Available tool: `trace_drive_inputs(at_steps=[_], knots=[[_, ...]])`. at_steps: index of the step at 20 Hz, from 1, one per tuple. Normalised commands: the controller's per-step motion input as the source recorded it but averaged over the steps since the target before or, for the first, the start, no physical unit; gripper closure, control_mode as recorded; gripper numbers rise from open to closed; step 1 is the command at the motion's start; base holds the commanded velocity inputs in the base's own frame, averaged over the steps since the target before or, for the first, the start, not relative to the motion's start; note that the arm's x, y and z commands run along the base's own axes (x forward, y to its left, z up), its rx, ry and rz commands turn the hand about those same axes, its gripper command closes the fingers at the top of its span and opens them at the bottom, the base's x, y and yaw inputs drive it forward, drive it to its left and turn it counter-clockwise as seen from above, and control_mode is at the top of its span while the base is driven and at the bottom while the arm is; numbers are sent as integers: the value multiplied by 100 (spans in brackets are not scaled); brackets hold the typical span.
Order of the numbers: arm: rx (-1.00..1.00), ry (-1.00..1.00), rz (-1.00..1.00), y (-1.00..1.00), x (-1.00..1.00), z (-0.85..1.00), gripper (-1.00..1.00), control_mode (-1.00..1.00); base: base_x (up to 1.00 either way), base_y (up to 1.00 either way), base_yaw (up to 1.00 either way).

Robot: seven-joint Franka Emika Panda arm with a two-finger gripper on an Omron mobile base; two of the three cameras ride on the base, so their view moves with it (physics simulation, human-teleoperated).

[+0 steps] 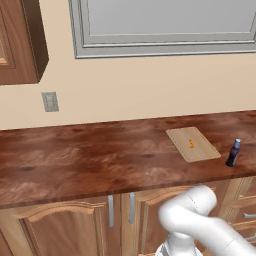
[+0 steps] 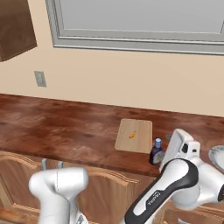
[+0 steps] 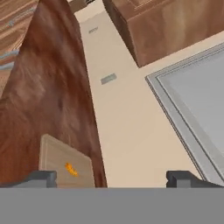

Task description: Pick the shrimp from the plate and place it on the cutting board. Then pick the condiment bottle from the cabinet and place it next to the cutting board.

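The tiny orange shrimp (image 1: 191, 144) lies on the tan cutting board (image 1: 193, 144), near its middle. Just right of the board the dark condiment bottle (image 1: 233, 153) stands upright on the counter. In the right base view the board (image 2: 134, 135), shrimp (image 2: 132, 134) and bottle (image 2: 156, 152) show again, with my white hand (image 2: 180, 146) close to the bottle's right. The plate's rim (image 2: 218, 157) peeks in at the right edge. My gripper (image 3: 111, 179) is open, its fingertips (image 3: 41, 177) far apart with nothing between them. The hand view looks over the board (image 3: 65, 168) and shrimp (image 3: 71, 170). The cabinet (image 1: 20, 40) hangs at the upper left.
A long dark wood counter (image 1: 75, 160) runs along the beige wall, with cupboard doors and drawers (image 1: 120, 210) beneath. A grey-framed window (image 1: 165, 30) sits above it and a wall outlet (image 1: 50, 101) to the left. My arm's elbow (image 1: 192, 210) is low in front.
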Motion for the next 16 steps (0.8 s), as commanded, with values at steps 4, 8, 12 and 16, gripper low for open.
trace_drive_inputs(at_steps=[4,8,12,16], knots=[[-57,-35,-11,3,-48,27,-100,-100,0,0,0],[-58,-37,-13,20,-50,19,-100,-100,0,0,0],[-60,-39,-14,37,-48,20,-100,-100,0,0,0],[-57,-39,-10,49,-54,32,-100,-100,0,0,0]])
